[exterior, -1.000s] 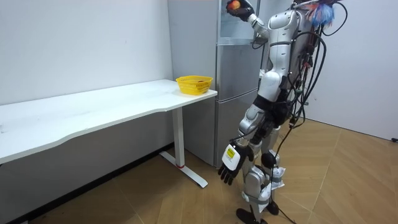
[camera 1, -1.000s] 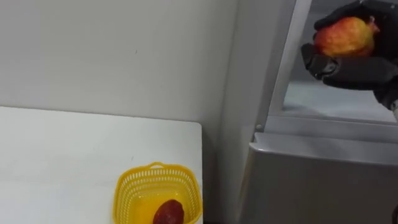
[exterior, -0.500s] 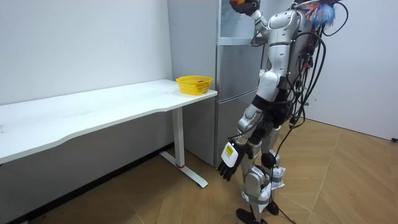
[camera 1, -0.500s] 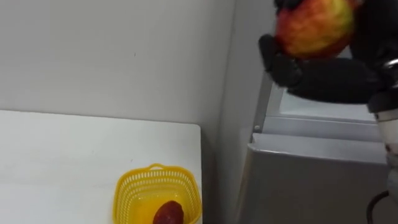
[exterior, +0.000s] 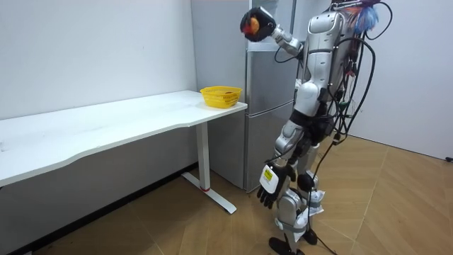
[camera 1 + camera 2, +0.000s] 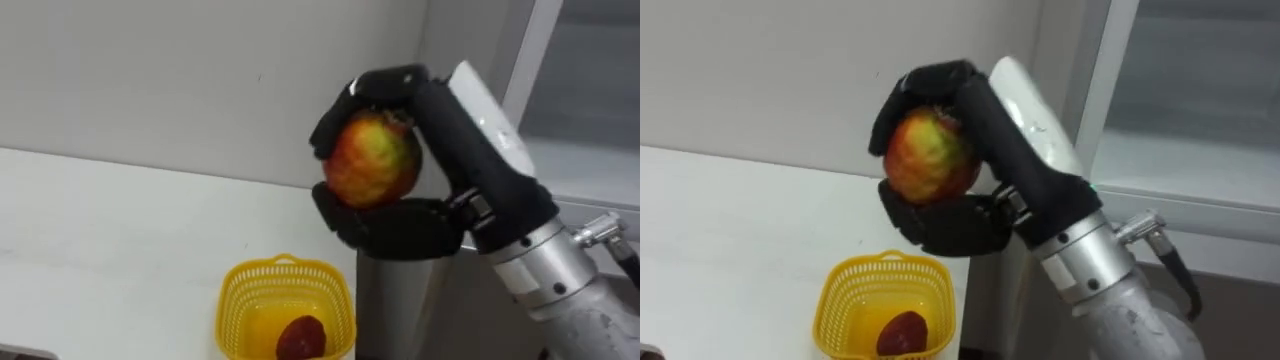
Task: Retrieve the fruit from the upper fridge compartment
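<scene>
The apple (image 6: 372, 160), inside the upper fridge (image 5: 263, 113) a second ago, is now out in the air toward the yellow basket (image 6: 285, 275), the right hand (image 6: 400, 225) wrapped round it, so only setting down seems left; the left hand (image 5: 270, 185) hangs relaxed.

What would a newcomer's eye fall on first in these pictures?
A red-yellow apple shows high beside the fridge, in the curled fingers of the right hand. Lower down, a yellow basket holding a dark red fruit stands at the table's corner. The left hand hangs open.
</scene>
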Robot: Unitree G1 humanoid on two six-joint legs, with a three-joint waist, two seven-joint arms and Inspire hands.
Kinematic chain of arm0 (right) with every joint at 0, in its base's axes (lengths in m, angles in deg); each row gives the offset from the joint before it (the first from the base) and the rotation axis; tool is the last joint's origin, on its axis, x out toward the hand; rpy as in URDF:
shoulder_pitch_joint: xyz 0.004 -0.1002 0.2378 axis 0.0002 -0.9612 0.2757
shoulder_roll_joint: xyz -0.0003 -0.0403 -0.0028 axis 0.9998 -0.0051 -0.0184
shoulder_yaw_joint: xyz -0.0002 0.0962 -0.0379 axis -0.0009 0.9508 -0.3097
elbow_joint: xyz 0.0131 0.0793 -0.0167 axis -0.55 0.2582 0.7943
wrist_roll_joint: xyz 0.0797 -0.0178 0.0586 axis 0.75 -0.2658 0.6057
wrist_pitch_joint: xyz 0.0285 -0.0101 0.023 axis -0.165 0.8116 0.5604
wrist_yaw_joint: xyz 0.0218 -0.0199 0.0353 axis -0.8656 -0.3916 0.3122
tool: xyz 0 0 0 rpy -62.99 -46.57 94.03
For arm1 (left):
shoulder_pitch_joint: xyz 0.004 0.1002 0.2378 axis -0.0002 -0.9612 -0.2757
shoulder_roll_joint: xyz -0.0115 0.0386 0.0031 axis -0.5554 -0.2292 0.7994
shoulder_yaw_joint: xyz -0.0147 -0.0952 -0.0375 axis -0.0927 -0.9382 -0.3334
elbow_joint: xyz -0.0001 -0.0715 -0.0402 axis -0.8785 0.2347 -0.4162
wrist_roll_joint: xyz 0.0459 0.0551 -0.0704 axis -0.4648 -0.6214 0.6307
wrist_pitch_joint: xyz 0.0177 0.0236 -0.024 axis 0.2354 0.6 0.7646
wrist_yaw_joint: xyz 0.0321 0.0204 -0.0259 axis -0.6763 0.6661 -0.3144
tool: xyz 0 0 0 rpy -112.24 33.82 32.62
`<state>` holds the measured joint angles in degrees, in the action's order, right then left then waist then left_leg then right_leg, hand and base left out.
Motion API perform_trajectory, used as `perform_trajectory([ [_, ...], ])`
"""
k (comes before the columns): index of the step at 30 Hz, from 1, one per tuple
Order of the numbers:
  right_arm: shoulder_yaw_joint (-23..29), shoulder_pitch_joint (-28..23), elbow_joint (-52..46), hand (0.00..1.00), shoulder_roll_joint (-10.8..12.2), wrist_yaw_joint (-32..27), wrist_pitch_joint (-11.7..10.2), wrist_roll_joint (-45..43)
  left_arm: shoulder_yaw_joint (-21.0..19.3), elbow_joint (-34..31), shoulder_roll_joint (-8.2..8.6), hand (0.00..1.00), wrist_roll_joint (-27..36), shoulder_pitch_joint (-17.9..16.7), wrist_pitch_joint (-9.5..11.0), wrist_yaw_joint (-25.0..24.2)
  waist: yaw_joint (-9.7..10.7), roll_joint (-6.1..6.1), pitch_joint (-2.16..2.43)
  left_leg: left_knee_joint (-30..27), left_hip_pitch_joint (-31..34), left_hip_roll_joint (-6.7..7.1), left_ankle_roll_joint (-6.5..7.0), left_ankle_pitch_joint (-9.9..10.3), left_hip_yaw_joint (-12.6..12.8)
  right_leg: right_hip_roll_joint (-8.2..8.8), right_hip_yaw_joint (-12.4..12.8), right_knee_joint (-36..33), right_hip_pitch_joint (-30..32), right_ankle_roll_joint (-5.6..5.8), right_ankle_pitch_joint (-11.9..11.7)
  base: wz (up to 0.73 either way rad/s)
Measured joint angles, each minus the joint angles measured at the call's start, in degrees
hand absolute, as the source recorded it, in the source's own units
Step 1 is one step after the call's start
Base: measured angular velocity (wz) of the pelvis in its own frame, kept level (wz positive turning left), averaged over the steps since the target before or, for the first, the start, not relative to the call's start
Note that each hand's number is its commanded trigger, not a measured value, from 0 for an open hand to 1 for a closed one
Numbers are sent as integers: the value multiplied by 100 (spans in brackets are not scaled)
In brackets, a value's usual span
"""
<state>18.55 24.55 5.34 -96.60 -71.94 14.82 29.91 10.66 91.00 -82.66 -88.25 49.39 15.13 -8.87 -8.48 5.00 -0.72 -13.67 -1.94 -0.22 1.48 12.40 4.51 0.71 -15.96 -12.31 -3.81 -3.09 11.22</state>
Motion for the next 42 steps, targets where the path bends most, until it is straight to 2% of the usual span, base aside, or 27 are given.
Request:
perform_trajectory([
  [2, -162, 3, 65, 100, 25, 185, 73, -16, 68, 0, -7, 0, 0, 40, 2, -34, -37, 29, 19, -9, 34, 6, 1, -1, 1, 13, 0, -46, 48, -3, 16, 0],
  [6, -356, 81, 357, 100, 180, 358, 111, -15, 110, -1, -35, 0, 0, 84, 4, -91, -174, 140, 16, -19, 57, 7, 2, 0, -2, 17, -3, -46, 75, -3, 16, 0],
  [9, -507, 187, 817, 100, 281, 397, 121, -18, 151, 5, -62, 0, 9, 123, 3, -139, -243, 215, -29, -85, 49, 10, 11, 12, -66, 20, -58, -38, 22, -3, 15, 9],
  [11, -600, 262, 1221, 100, 297, 482, 128, -150, 226, 14, -63, 0, 4, 159, -1, -156, -313, 211, -33, -118, 68, 9, 17, 49, -98, 21, -98, -38, -13, 0, 17, 13],
  [14, -616, 262, 1717, 100, 438, 653, 223, -476, 236, 17, -63, 0, 4, 185, -2, -165, -420, 186, -51, -219, 159, 12, 21, 86, -177, 24, -166, -46, -3, 3, 19, 12],
  [16, -625, 261, 1813, 100, 440, 760, 240, -629, 235, 16, -63, 0, 3, 175, -23, -213, -449, 146, -78, -277, 220, 18, 27, 91, -211, 28, -193, -44, 18, 4, 20, 9],
  [19, -670, 261, 1828, 100, 443, 797, 239, -695, 234, 7, -68, 0, 3, 166, -37, -263, -481, 109, -95, -312, 326, 17, 25, 88, -226, 31, -218, -48, 105, 3, 21, 4],
  [28, -990, 241, 2204, 100, 461, 837, 302, -711, 231, -99, -68, 0, 1, 194, -40, -252, -563, 98, -62, -344, 384, 22, 25, 88, -268, 31, -263, -45, 171, 3, 21, 2],
  [30, -990, 231, 2325, 100, 463, 837, 362, -731, 226, -119, -63, 0, 0, 208, -42, -254, -583, 117, -36, -355, 401, 25, 24, 88, -304, 33, -295, -47, 171, 3, 20, 9],
  [33, -991, 223, 2525, 100, 466, 837, 375, -772, 216, -118, -42, 0, -4, 166, -92, -262, -598, 48, -44, -347, 325, 25, 24, 89, -306, 33, -304, -42, 86, 3, 19, 0],
  [34, -993, 211, 2542, 85, 466, 838, 401, -773, 216, -120, -36, 0, 0, 156, -111, -262, -597, 43, -26, -344, 325, 25, 25, 90, -307, 33, -305, -44, 85, 3, 19, 0],
  [35, -994, 212, 2541, 40, 467, 838, 439, -773, 216, -120, -33, 0, 0, 155, -133, -263, -599, 50, -16, -331, 329, 24, 23, 91, -310, 32, -307, -45, 87, 3, 19, 0],
  [36, -995, 212, 2549, 11, 467, 843, 439, -771, 225, -120, -33, 0, 0, 155, -140, -267, -597, 49, -16, -305, 331, 23, 21, 92, -310, 32, -311, -46, 85, 3, 19, 0],
  [37, -995, 213, 2564, 0, 467, 847, 438, -769, 231, -120, -33, 0, 0, 155, -140, -269, -597, 46, -18, -306, 332, 22, 20, 92, -309, 32, -311, -48, 82, 3, 19, 0],
  [42, -991, 216, 2660, 0, 468, 895, 438, -764, 326, -125, -37, 0, -1, 127, -140, -284, -577, 69, 19, -338, 340, 23, 14, 86, -301, 33, -306, -38, 68, -1, 23, 0],
])
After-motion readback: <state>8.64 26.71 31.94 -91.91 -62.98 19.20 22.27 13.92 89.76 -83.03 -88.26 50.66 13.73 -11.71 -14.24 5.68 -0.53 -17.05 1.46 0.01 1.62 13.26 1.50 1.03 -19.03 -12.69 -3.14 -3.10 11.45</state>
